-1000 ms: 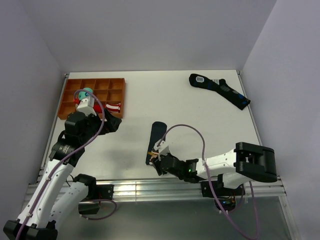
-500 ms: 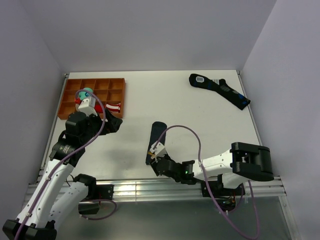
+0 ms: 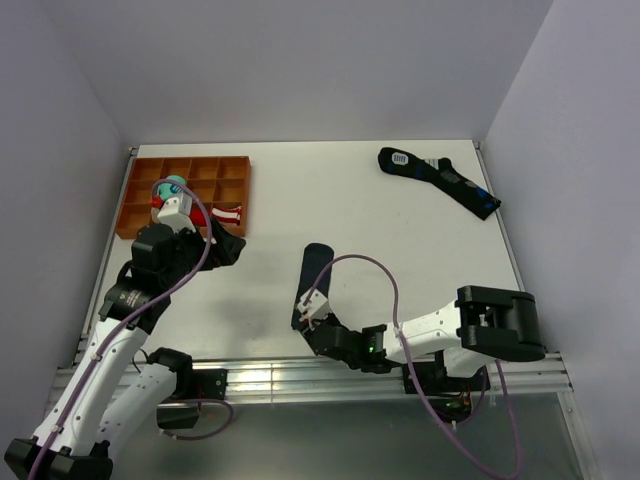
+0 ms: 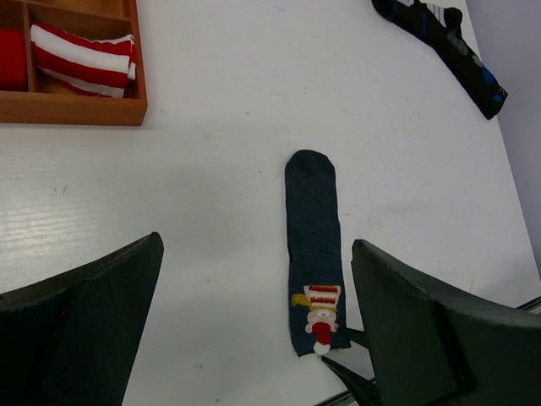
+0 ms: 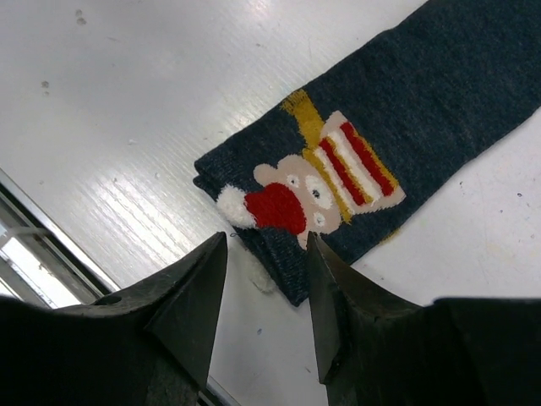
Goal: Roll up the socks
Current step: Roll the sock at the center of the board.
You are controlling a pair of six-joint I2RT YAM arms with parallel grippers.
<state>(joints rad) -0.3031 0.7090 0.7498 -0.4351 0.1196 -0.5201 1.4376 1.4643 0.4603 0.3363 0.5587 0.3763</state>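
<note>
Currently the socks lie flat on the white table, a short dark navy pair, to the left of the right arm's base and near the front edge. The end nearest to the arms carries a small patch, a bear with a red, white and yellow striped hat.

The right gripper is low over this end. In the right wrist view its jaws are narrow but not closed, and the edge of the socks lies just between the two tips. I cannot tell if the tips touch the fabric.

The left gripper hangs above the table with its jaws wide apart and nothing between them. It is beside the front of the wooden tray at the far left. A red-and-white striped bundle sits in a front corner compartment of the tray, and a teal bundle in another one.

A longer dark sock with blue marks lies at the far right corner, well apart from the pair.
</note>
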